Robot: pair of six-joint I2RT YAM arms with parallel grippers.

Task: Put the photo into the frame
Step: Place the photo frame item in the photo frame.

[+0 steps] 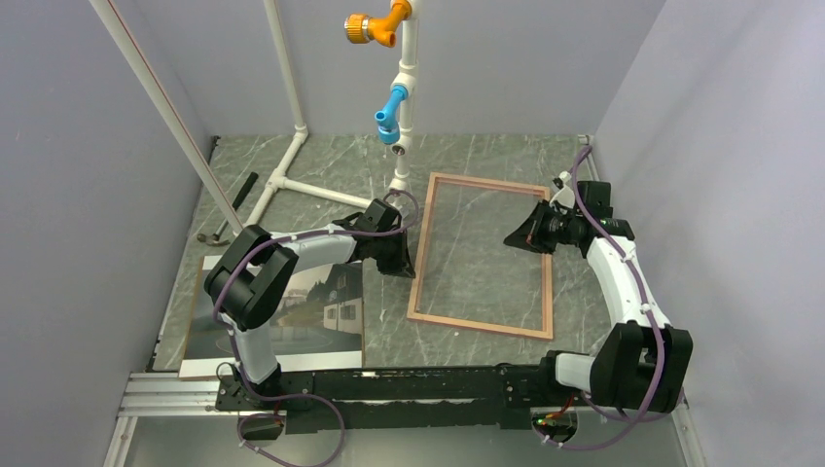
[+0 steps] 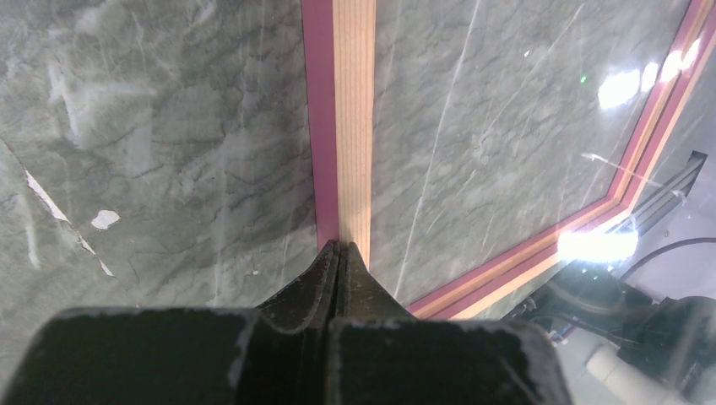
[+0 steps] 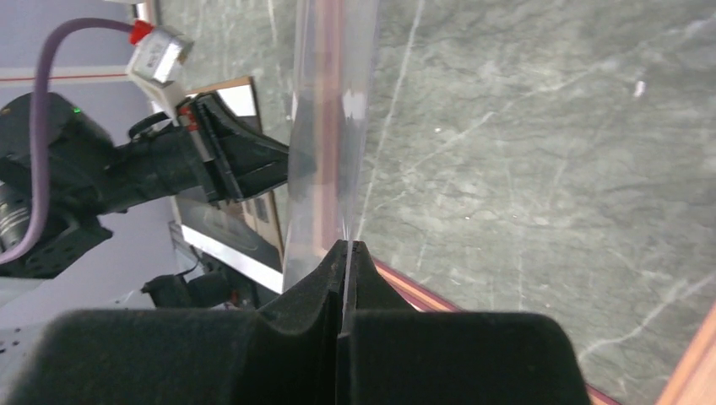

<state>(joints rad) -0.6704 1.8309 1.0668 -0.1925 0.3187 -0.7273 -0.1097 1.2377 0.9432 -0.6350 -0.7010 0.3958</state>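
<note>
The frame (image 1: 477, 326) lies flat right of centre with its tan wood reverse up. In the left wrist view its rail (image 2: 355, 126) shows a pink edge. My left gripper (image 1: 401, 265) is shut, its tips (image 2: 340, 245) on the frame's left rail; nothing shows between them. Over the frame's right side, my right gripper (image 1: 510, 238) is shut on the edge of a thin clear pane (image 3: 333, 126), which runs edge-on away from its jaws (image 3: 348, 245). The photo (image 1: 331, 302), a white house under a grey sky, lies at the near left, partly under my left arm.
A white pipe stand (image 1: 292, 180) with orange (image 1: 375, 24) and blue (image 1: 391, 107) fittings rises at the back. A hammer (image 1: 226, 216) lies by the left wall. Grey walls close in both sides; a metal rail (image 1: 165, 394) runs along the near edge.
</note>
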